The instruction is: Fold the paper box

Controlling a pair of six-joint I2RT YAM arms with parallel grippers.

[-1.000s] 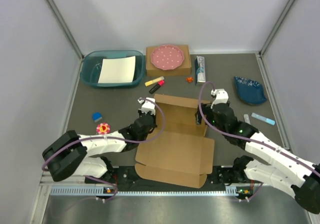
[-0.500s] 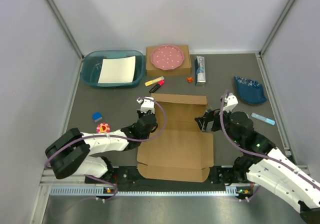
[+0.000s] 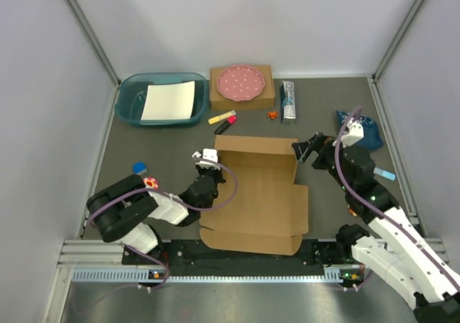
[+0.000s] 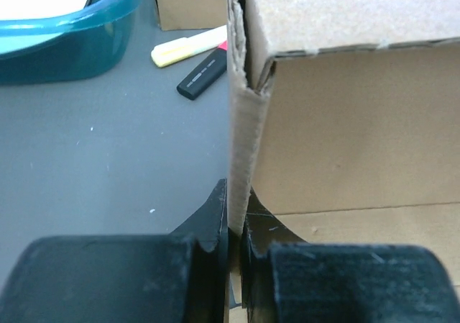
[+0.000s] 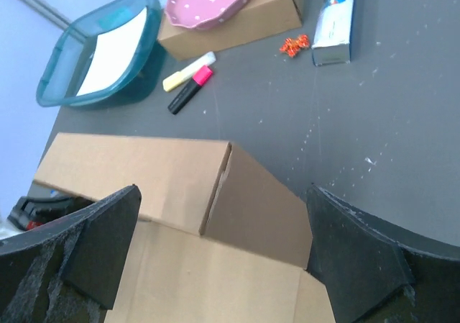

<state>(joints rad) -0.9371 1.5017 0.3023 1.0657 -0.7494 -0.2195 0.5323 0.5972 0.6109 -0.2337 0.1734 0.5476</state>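
Beyond paper box [image 3: 259,193], highlighters [image 3: 221,117], teal tub [image 3: 123,104]

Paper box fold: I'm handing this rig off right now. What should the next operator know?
Left end effector: shut on the paper box, pinching its upright left side wall.
Right end effector: open, holding nothing, beside the box's far right corner.
Box: mid-table, between the two arms.
Done: the rear wall and left side wall stand up.
Left: the near panel and its flaps lie flat, so the rest of the fold is to do.
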